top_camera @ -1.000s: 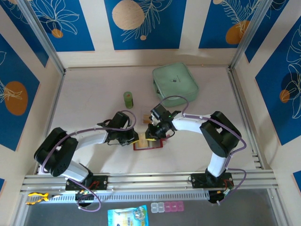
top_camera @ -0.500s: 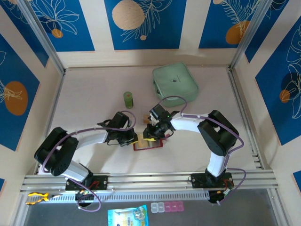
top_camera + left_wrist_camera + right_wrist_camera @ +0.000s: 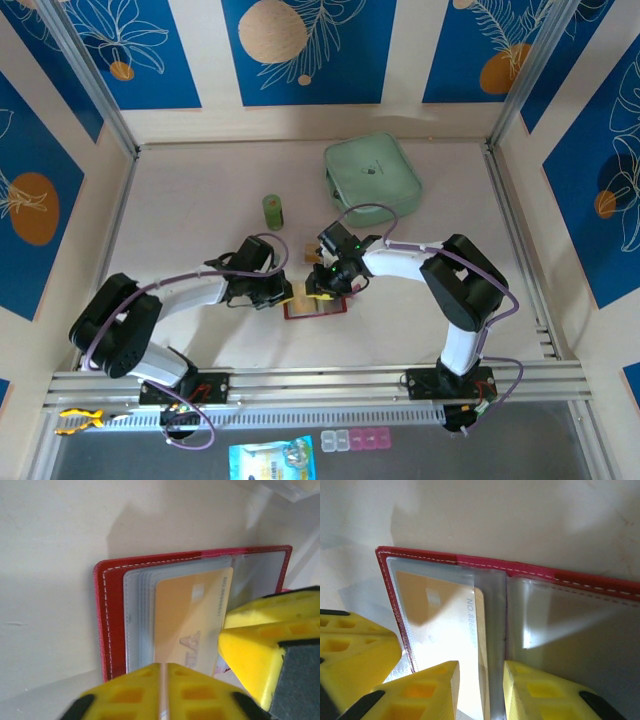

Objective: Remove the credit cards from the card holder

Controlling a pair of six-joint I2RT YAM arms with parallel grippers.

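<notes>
Left pincer (image 3: 161, 674) is sitting closed at the holder (image 3: 112, 630) edge. Right pincer (image 3: 480, 672), jaws apart, is straddling a sleeve (image 3: 491, 610), risking snagging plastic instead of the card (image 3: 185, 615).

The credit card (image 3: 187, 625) is partly hidden by left fingers (image 3: 140, 677).

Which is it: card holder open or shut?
Open: the card holder lies spread, clear sleeves exposed, a tan card inside one.
</notes>
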